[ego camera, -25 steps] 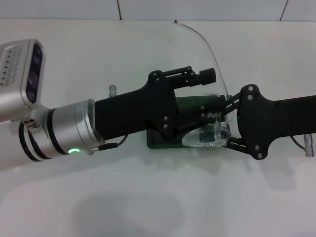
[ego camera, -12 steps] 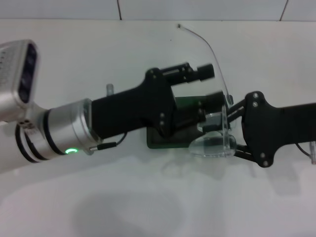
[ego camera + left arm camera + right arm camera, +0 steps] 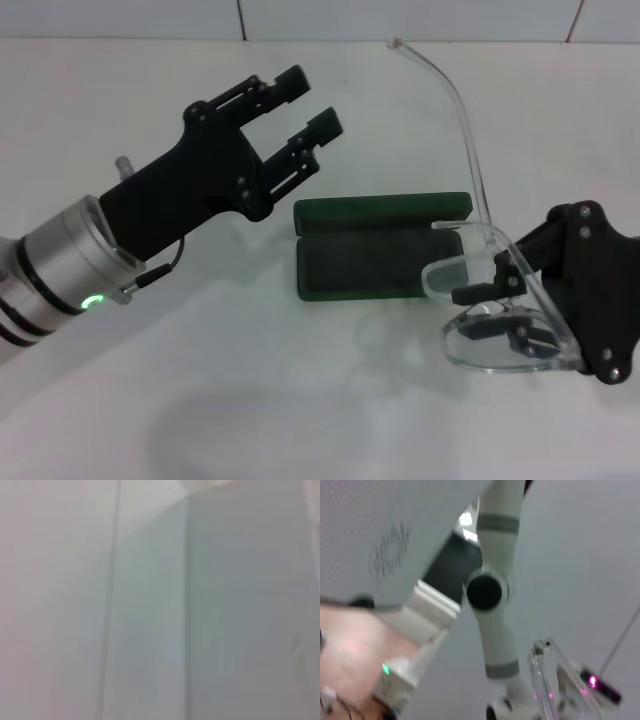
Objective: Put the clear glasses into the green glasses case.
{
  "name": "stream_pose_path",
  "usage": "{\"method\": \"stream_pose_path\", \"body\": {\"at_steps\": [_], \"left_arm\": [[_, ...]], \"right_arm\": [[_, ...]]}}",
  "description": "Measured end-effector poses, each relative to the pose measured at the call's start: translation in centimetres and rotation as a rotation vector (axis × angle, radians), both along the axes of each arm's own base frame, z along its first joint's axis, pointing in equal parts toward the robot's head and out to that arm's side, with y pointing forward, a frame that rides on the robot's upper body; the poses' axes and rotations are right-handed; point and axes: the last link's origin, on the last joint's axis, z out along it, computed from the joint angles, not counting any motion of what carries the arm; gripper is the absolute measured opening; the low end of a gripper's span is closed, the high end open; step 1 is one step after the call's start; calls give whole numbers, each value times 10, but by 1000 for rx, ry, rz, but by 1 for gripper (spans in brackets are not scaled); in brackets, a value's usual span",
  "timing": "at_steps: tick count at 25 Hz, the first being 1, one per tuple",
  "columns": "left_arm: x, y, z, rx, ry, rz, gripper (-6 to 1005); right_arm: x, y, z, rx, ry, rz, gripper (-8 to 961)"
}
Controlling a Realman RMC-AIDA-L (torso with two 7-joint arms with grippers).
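Observation:
The green glasses case (image 3: 380, 247) lies open on the white table, its dark lining facing up and nothing inside it. My right gripper (image 3: 505, 316) is just right of the case and nearer the front, shut on the clear glasses (image 3: 472, 352). One thin arm of the glasses (image 3: 465, 120) curves up toward the back. My left gripper (image 3: 305, 112) hovers open behind and to the left of the case, holding nothing. In the right wrist view a clear piece of the glasses (image 3: 544, 680) shows close up.
The white table (image 3: 300, 400) ends at a tiled wall (image 3: 400, 18) behind. The right wrist view shows the robot's own body and a white jointed arm (image 3: 492, 595). Only pale blurred surfaces fill the left wrist view.
My left gripper has pulled back from over the case to the left and rear. My right gripper has carried the glasses off the case to the right and front.

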Motion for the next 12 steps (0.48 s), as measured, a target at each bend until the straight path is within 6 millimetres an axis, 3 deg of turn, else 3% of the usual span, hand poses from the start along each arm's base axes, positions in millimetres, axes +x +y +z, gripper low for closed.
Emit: {"method": "stream_pose_path", "body": {"at_steps": [7,12], "left_arm": [[7,0,-19,111,128,-82,528],[12,-2,-23,185,177,-170,528]], "right_arm": [[-32,13,-16,-262,42,-91,126],[-40,26,-21,-351,10,-229,127]]}}
